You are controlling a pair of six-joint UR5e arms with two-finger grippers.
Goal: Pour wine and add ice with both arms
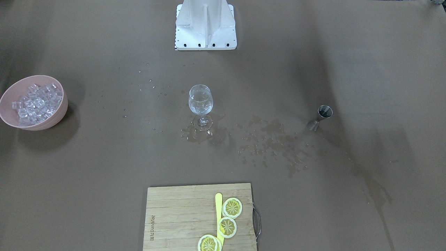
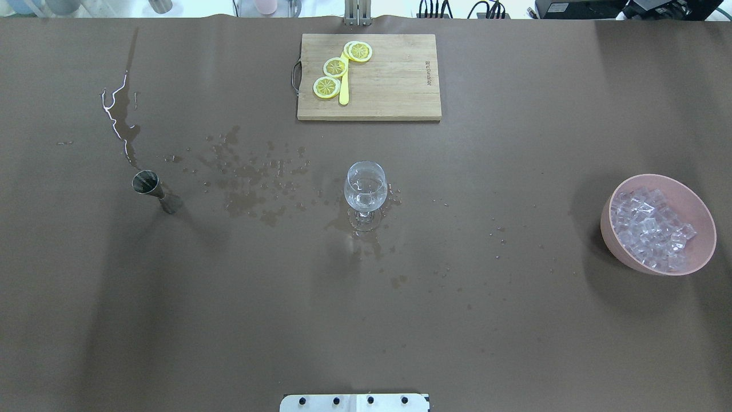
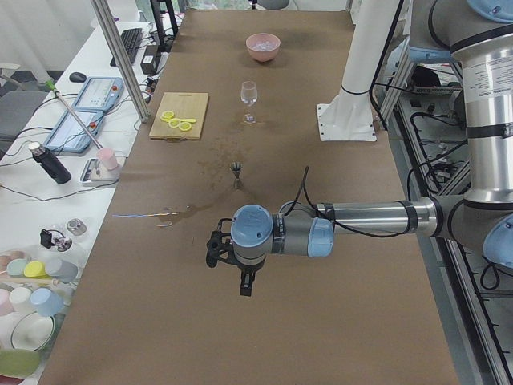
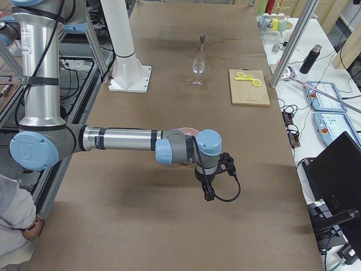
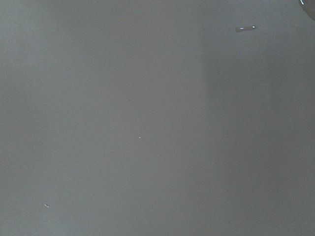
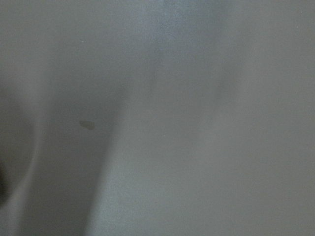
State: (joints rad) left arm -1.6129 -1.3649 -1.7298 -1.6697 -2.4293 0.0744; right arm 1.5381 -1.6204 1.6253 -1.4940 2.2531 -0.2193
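A wine glass (image 1: 200, 101) stands mid-table in a puddle and holds a little clear wine; it also shows in the overhead view (image 2: 366, 189). A pink bowl (image 1: 59, 111) full of ice cubes (image 1: 35, 101) stands at the robot's right (image 2: 652, 229). Both arms are outside the front and overhead views. The left gripper (image 3: 213, 250) hovers over bare table, short of the steel jigger (image 3: 236, 170). The right gripper (image 4: 202, 187) hovers near the bowl, which its arm mostly hides. I cannot tell whether either is open or shut. Both wrist views show only bare table.
A steel jigger (image 1: 322, 116) stands at the robot's left among spilled drops (image 1: 271, 143). A wooden cutting board (image 1: 181, 216) with lemon slices (image 1: 232, 207) and a yellow knife lies at the far edge. The white stand (image 1: 205, 24) is at the robot's base.
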